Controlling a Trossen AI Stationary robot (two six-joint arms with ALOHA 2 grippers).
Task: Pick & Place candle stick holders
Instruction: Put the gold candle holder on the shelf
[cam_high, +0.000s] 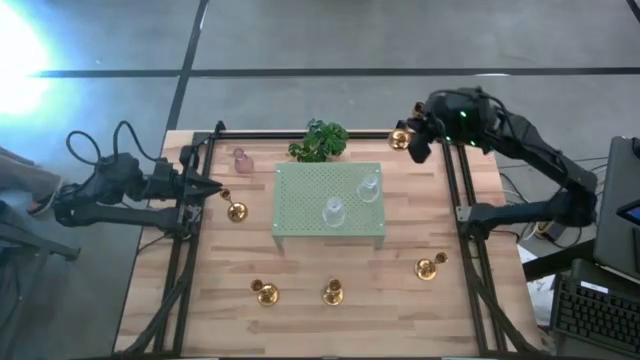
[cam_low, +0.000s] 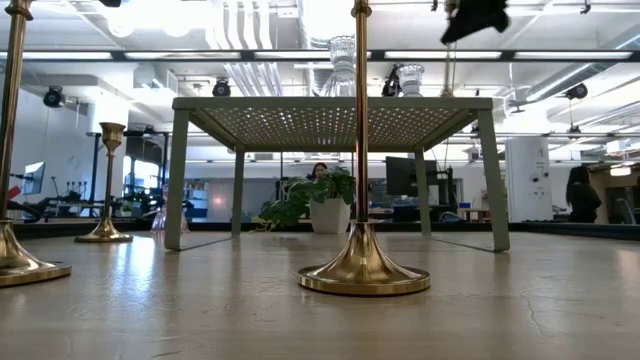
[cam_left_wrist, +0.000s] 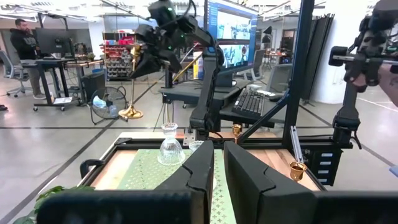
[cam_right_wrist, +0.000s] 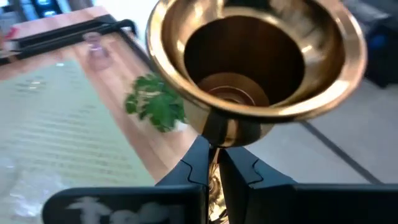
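Observation:
My right gripper (cam_high: 415, 140) is shut on a gold brass holder (cam_high: 400, 139), held in the air over the table's far right corner; it also shows in the left wrist view (cam_left_wrist: 132, 81). My left gripper (cam_high: 212, 187) is slightly open and empty at the table's left edge, near another brass holder (cam_high: 236, 211) standing on its base. Three more brass holders (cam_high: 265, 292) (cam_high: 333, 292) (cam_high: 428, 267) stand along the near side. Two clear glass holders (cam_high: 333, 211) (cam_high: 368, 188) stand on the pale green stand (cam_high: 300, 190). A pink glass holder (cam_high: 242, 161) stands at the far left. My right gripper pinches the brass holder's thin stem (cam_right_wrist: 214, 142) just below its cup (cam_right_wrist: 255, 56), between its two fingers, which lie across the stem. The holder is lifted clear of the table, its round base (cam_left_wrist: 130, 113) hanging lowest and its cup opening tipped toward the wrist camera.
A leafy green plant (cam_high: 318, 141) stands at the far edge behind the stand. Black frame rails (cam_high: 455, 200) run along the table's left and right sides. A person (cam_left_wrist: 25, 40) stands in the room beyond the table.

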